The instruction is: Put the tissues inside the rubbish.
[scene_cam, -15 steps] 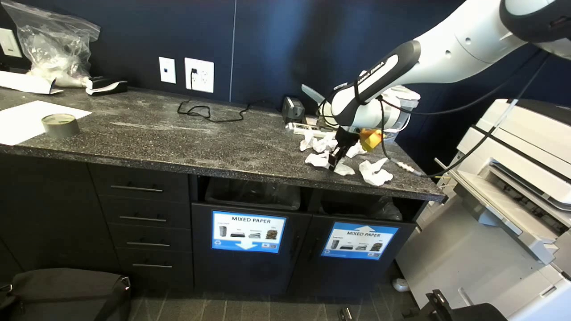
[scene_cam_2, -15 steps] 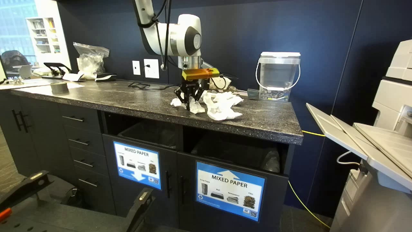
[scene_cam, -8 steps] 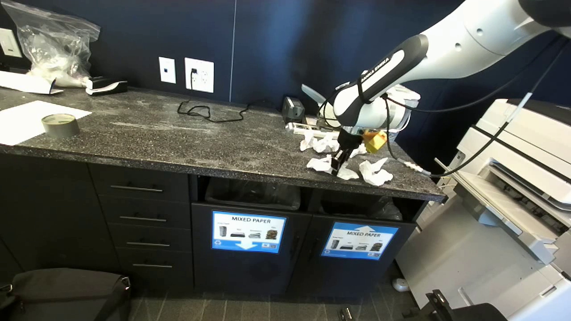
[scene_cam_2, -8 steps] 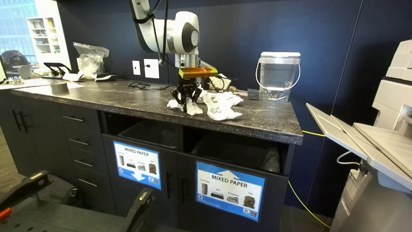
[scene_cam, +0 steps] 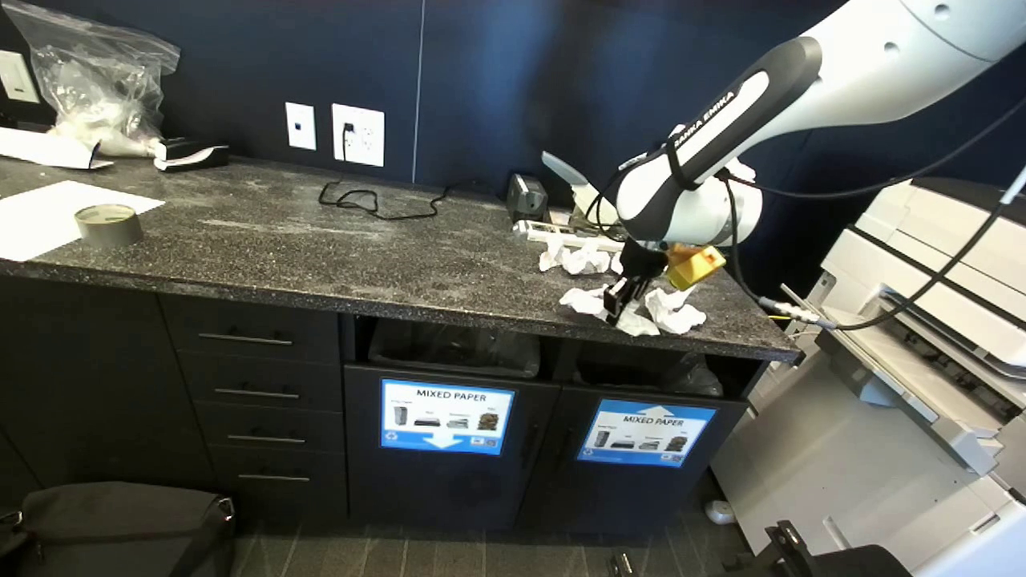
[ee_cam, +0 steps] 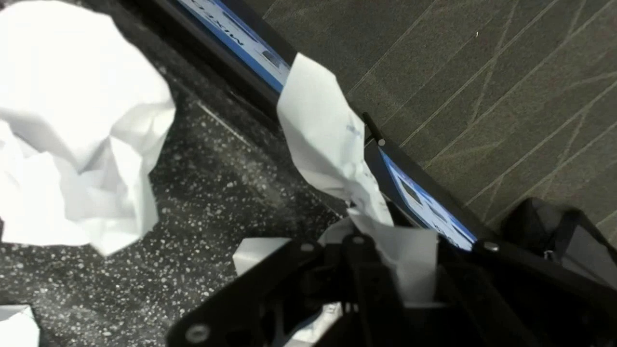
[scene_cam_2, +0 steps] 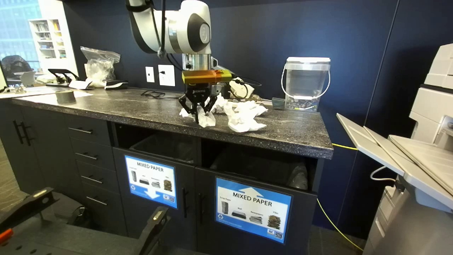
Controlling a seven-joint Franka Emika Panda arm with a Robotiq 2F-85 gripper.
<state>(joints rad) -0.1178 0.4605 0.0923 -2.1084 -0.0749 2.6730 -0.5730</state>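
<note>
In both exterior views my gripper (scene_cam: pixel 616 311) (scene_cam_2: pixel 200 116) points down low over the counter, near its front edge. It is shut on a crumpled white tissue (scene_cam: pixel 639 324) (scene_cam_2: pixel 206 119), which sticks out past the fingers in the wrist view (ee_cam: pixel 320 127). Whether this tissue's lower end touches the counter I cannot tell. Beside it lies another tissue (scene_cam: pixel 675 311) (ee_cam: pixel 82 125), and more tissues (scene_cam: pixel 585 259) rest further back. The rubbish is two bag-lined bins under the counter, a left bin (scene_cam: pixel 457 365) and a right bin (scene_cam_2: pixel 299 179), both open at the front.
The counter's front edge (scene_cam_2: pixel 269 143) overhangs the bin openings. At the back stand a clear bucket (scene_cam_2: pixel 306 85) and a small black box (scene_cam: pixel 527 198). A tape roll (scene_cam: pixel 110 227) sits far left, and a printer (scene_cam: pixel 922 320) stands past the counter's right end.
The gripper has moved toward the counter's front edge, carrying its tissue along and staying shut. The other tissues have not visibly moved.
</note>
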